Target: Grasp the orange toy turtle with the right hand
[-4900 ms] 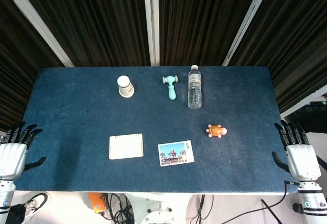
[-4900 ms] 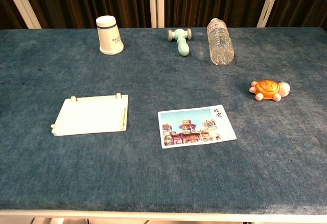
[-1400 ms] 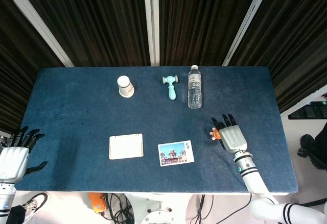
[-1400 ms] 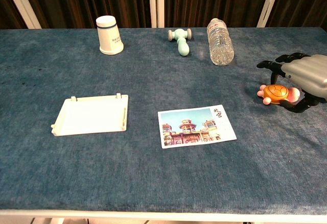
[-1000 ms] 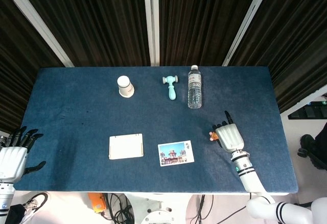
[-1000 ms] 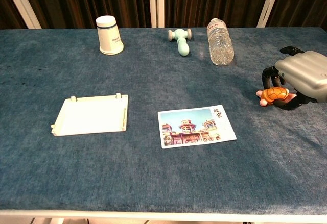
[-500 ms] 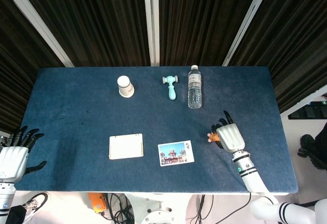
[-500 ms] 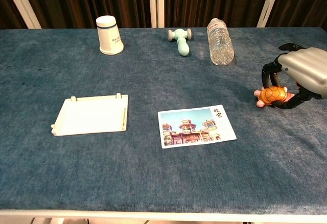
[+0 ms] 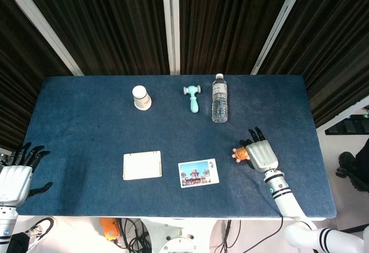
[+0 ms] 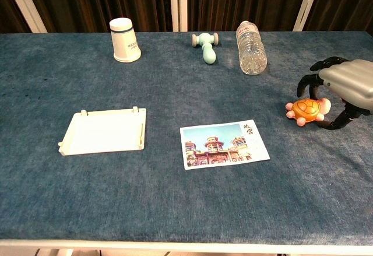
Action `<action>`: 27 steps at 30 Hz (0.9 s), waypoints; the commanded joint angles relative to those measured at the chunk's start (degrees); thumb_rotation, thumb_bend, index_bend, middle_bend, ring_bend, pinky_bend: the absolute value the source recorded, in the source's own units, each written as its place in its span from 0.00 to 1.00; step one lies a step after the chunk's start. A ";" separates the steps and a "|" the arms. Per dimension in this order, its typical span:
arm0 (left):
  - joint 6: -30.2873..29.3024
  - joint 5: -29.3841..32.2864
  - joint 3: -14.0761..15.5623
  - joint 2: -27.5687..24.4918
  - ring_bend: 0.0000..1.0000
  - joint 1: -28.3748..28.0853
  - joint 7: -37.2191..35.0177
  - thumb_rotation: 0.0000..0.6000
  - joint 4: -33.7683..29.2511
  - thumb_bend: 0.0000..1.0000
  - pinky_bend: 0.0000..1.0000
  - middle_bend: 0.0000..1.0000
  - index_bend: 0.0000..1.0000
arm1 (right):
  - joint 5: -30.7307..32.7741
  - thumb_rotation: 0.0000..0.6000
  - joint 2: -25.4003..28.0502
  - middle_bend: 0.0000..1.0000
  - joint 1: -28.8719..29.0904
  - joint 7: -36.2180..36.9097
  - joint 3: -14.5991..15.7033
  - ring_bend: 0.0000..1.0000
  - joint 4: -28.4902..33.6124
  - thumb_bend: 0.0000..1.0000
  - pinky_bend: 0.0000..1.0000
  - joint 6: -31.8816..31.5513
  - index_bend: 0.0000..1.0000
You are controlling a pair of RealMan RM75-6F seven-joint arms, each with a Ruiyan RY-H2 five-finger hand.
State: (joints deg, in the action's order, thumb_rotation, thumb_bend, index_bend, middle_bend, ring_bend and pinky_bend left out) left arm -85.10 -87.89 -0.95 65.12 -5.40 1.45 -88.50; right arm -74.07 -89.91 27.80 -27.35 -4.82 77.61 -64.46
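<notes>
The orange toy turtle (image 10: pixel 303 110) is at the right side of the blue table (image 10: pixel 175 81), its pink feet showing. My right hand (image 10: pixel 348 86) reaches in from the right and is at it without holding it, dark fingers (image 10: pixel 304 84) arched over its shell and the thumb curled under its near side. From the head view the turtle (image 9: pixel 240 154) peeks out at the left of the right hand (image 9: pixel 260 153). My left hand (image 9: pixel 15 175) hangs beside the table's front left corner, fingers spread, holding nothing.
A postcard (image 10: pixel 224 143) lies left of the turtle, and a white flat lid (image 10: pixel 105 130) further left. Along the far edge stand a paper cup (image 10: pixel 125 40), a teal toy hammer (image 10: pixel 205 45) and a lying water bottle (image 10: pixel 250 48).
The right hand came in from the table's right edge, partly closed its fingers by the turtle and shifted it slightly toward the near edge. The left hand has stayed put.
</notes>
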 commanded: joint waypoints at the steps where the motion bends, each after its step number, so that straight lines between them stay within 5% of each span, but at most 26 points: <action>1: 0.21 0.11 0.04 0.05 0.00 -0.03 -0.12 1.00 0.16 0.10 0.05 0.14 0.23 | -3.45 1.00 -2.56 0.79 -0.53 1.93 -0.12 0.35 -3.40 0.30 0.00 -3.98 0.87; 5: 0.31 0.09 0.07 0.01 0.00 -0.06 -0.42 1.00 0.29 0.10 0.05 0.14 0.23 | -4.80 1.00 -3.54 0.96 -0.67 2.23 0.73 0.47 -6.05 0.36 0.00 -4.19 1.00; 15: 0.14 -0.25 0.15 -0.16 0.00 -0.07 -0.14 1.00 -0.05 0.10 0.05 0.14 0.23 | -6.07 1.00 -3.11 0.98 -1.29 5.88 0.61 0.47 -5.83 0.34 0.00 -4.91 1.00; 17: 0.19 -0.29 0.16 -0.24 0.00 -0.11 0.07 1.00 -0.25 0.10 0.05 0.14 0.23 | -5.34 1.00 -1.79 0.82 -1.32 6.38 0.91 0.36 -4.86 0.19 0.00 -3.29 0.85; 19: 0.28 -0.36 0.11 -0.38 0.00 -0.24 0.33 1.00 -0.56 0.10 0.05 0.14 0.23 | -3.37 1.00 0.03 0.52 -1.34 5.43 0.62 0.18 -2.98 0.05 0.00 -1.37 0.51; 22: 0.12 -0.63 0.06 -0.62 0.00 -0.32 0.92 1.00 -1.29 0.10 0.05 0.14 0.23 | -2.84 1.00 1.87 0.06 -1.74 6.73 -0.09 0.00 -1.12 0.00 0.00 -1.73 0.04; 27: -0.23 -0.94 -0.06 -1.03 0.00 -0.39 2.26 1.00 -3.02 0.10 0.05 0.14 0.23 | -3.72 1.00 5.14 0.00 -3.21 9.96 0.13 0.00 0.65 0.00 0.00 -3.42 0.00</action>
State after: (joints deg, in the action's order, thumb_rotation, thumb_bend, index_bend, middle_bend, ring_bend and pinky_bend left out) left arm -85.27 -88.75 -0.97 64.22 -5.76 3.41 -91.15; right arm -77.45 -86.29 25.35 -18.72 -4.65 77.09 -67.20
